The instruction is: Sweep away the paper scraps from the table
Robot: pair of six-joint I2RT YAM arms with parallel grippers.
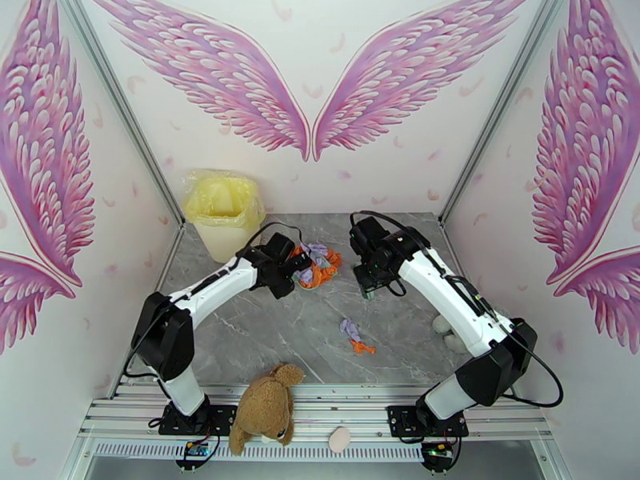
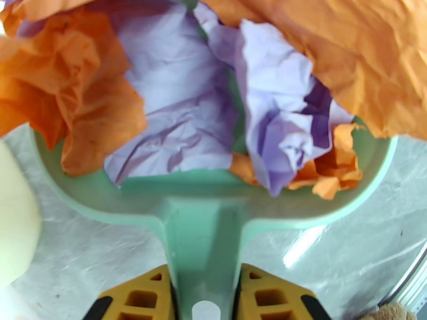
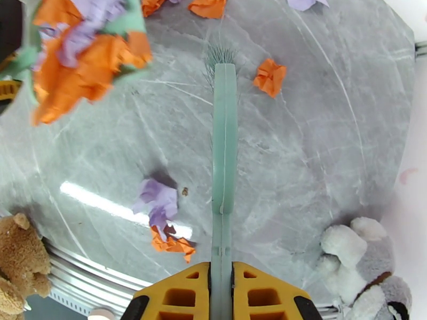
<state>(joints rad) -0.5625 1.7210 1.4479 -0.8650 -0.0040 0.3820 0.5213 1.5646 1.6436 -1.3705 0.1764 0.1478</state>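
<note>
Left wrist view: left gripper (image 2: 205, 297) clamps mint-green plastic dustpan (image 2: 203, 209) heaped with crumpled orange-lilac paper scraps (image 2: 176, 118), right gripper (image 3: 221, 294) clamps green brush (image 3: 224, 145); I'd next tip into upper-left yellow bin (image 1: 216, 234).

White arms (image 1: 216, 286), blk joints, cables; yellow fingers (image 2: 141, 300).

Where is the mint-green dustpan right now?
The left gripper holds the dustpan by its handle, full of paper scraps; seen from above, it is between the yellow bin and the right gripper.

White walls (image 1: 320, 186), painted pink wings (image 1: 224, 74) (feathers scattered around), silver corner posts (image 1: 121, 106), bright even light
</note>
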